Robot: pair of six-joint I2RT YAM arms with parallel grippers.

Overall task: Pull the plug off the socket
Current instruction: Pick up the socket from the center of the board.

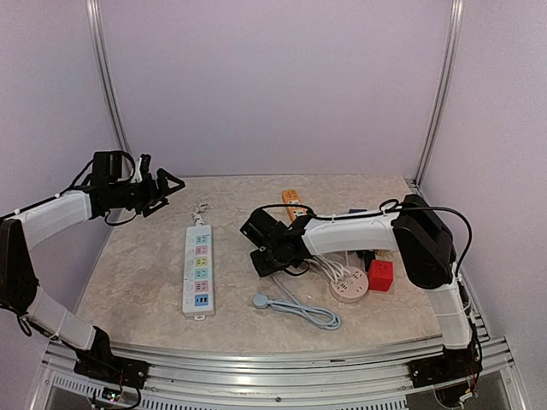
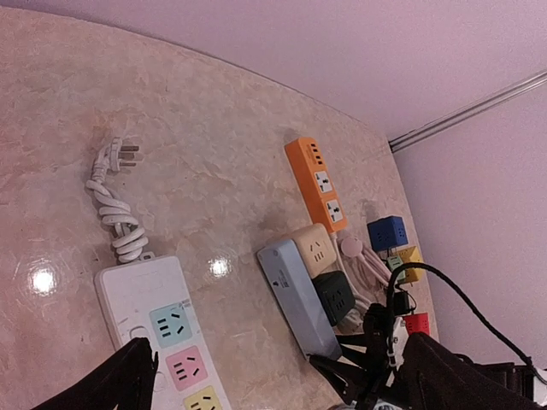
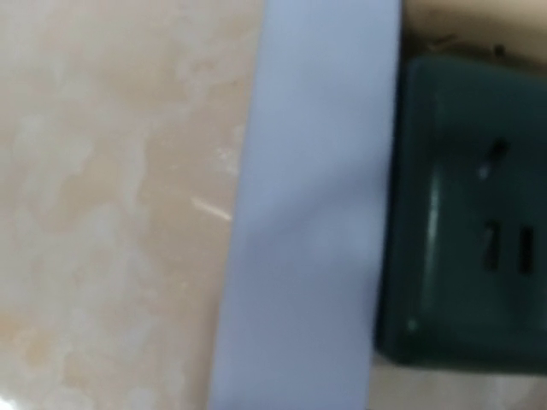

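Right tool [image 1: 261, 248] is poised close over grey strip [image 3: 308, 205] beside dark green socket block [image 3: 466, 222]; it is partly open; whether it is closing cannot be told. Left tool [image 1: 162, 190] is held wide, left of strip.

Lab enclosure: aluminium frame [image 1: 273, 363], plain walls [image 1: 273, 85]

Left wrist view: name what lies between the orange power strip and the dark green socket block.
A beige socket block lies between them, shown in the left wrist view.
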